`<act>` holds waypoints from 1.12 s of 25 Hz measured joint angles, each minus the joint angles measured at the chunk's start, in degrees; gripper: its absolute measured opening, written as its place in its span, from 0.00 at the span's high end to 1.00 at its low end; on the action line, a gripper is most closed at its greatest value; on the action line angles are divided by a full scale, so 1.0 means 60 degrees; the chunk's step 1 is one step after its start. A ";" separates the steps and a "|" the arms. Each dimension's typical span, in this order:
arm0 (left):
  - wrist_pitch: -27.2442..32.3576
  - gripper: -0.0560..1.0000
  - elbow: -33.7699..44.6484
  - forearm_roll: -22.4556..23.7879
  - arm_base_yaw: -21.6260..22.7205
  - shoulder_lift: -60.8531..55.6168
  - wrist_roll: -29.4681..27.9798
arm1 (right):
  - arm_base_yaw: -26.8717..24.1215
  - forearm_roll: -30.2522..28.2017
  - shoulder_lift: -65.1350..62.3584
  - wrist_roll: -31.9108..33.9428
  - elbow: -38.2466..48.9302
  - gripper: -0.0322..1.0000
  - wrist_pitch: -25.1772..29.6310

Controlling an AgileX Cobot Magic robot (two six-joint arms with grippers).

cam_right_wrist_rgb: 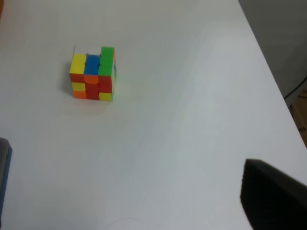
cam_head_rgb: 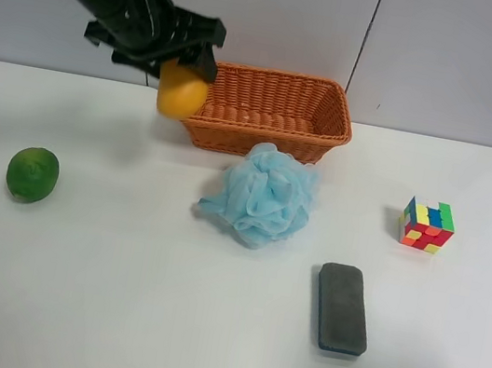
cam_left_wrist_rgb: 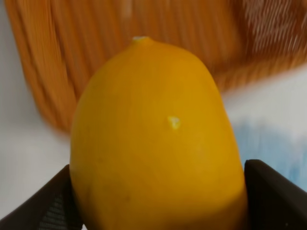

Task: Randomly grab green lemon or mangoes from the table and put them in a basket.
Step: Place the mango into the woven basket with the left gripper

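Observation:
My left gripper (cam_head_rgb: 179, 61) is shut on the yellow-orange mango (cam_head_rgb: 182, 93) and holds it in the air at the left end of the orange wicker basket (cam_head_rgb: 277, 114). In the left wrist view the mango (cam_left_wrist_rgb: 156, 139) fills the frame between the two black fingers (cam_left_wrist_rgb: 276, 191), with the basket (cam_left_wrist_rgb: 96, 57) blurred behind it. The dark green lemon (cam_head_rgb: 32, 174) lies on the white table (cam_head_rgb: 114, 294) at the left, apart from the gripper. The right wrist view shows only a dark corner of my right gripper (cam_right_wrist_rgb: 271, 196) over the table.
A light blue bath pouf (cam_head_rgb: 263, 194) lies just in front of the basket. A dark grey eraser block (cam_head_rgb: 342, 308) lies nearer the front. A colourful puzzle cube (cam_head_rgb: 427, 225) stands at the right; it also shows in the right wrist view (cam_right_wrist_rgb: 93, 73).

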 joint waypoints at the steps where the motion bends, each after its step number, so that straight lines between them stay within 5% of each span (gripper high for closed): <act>1: -0.0018 0.34 -0.0454 0.0204 0.0000 0.0148 0.0000 | 0.0000 0.0000 0.0000 0.0000 0.0000 0.01 0.0000; 13: -0.1337 0.34 -0.4392 0.1551 0.0000 0.3948 0.0011 | 0.0000 0.0000 0.0000 0.0000 0.0000 0.01 0.0000; 28: -0.1764 0.34 -0.4813 0.2001 0.0000 0.5067 0.0089 | 0.0000 -0.0010 0.0000 0.0000 0.0000 0.01 0.0000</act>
